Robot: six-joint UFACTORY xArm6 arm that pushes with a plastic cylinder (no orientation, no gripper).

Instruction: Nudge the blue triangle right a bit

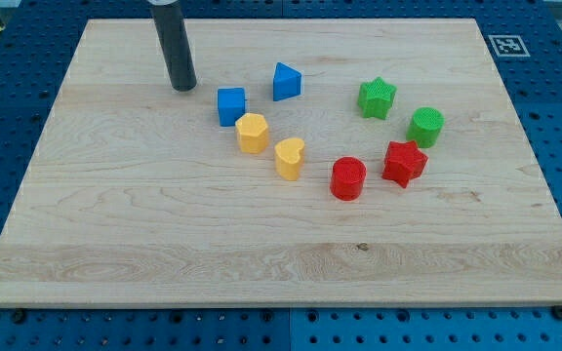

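Observation:
The blue triangle [286, 82] lies on the wooden board near the view's top centre. My tip [182, 88] rests on the board well to the triangle's left, about level with it, touching no block. A blue cube [230, 105] sits between them, slightly lower, just right of my tip.
A yellow hexagon-like block [253, 133] and a yellow heart-like block [290, 158] lie below the blue cube. A green star [377, 98] and a green cylinder [424, 127] lie to the triangle's right. A red cylinder [347, 178] and a red star [404, 163] lie lower right. The board [164, 234] has blue pegboard around it.

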